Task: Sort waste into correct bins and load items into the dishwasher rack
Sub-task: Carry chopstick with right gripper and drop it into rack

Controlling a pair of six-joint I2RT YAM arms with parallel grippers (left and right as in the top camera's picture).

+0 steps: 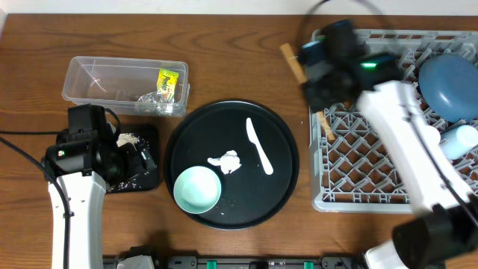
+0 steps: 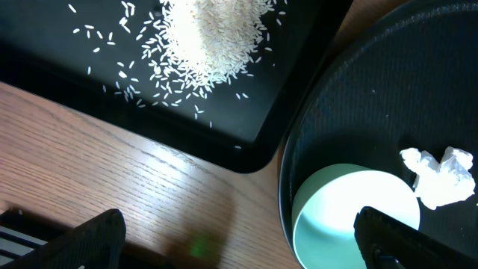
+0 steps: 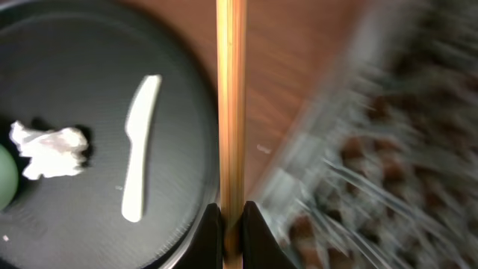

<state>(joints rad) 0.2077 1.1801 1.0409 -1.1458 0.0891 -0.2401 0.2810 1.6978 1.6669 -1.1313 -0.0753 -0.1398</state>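
My right gripper (image 1: 317, 75) is shut on the thin wooden chopsticks (image 1: 293, 61) over the left edge of the grey dishwasher rack (image 1: 358, 200). The right wrist view shows the chopsticks (image 3: 231, 104) clamped between the jaws (image 3: 231, 232). The rack holds the dark-blue bowl (image 1: 448, 86) and a light-blue cup (image 1: 459, 142). My left gripper (image 2: 239, 243) is open and empty beside the black tray (image 1: 146, 179) that holds the rice (image 2: 209, 37). The mint-green bowl (image 1: 198, 188), tissue (image 1: 225, 161) and white knife (image 1: 259, 146) lie on the round tray. The clear tub (image 1: 89, 78) holds the packet (image 1: 169, 79) and wrapper (image 1: 153, 101). No pink cup is in view.
The large round black tray (image 1: 202, 134) lies in the middle, between the bins and the rack. The rack is blurred in the right wrist view (image 3: 373, 149). The table is brown wood (image 2: 112, 164).
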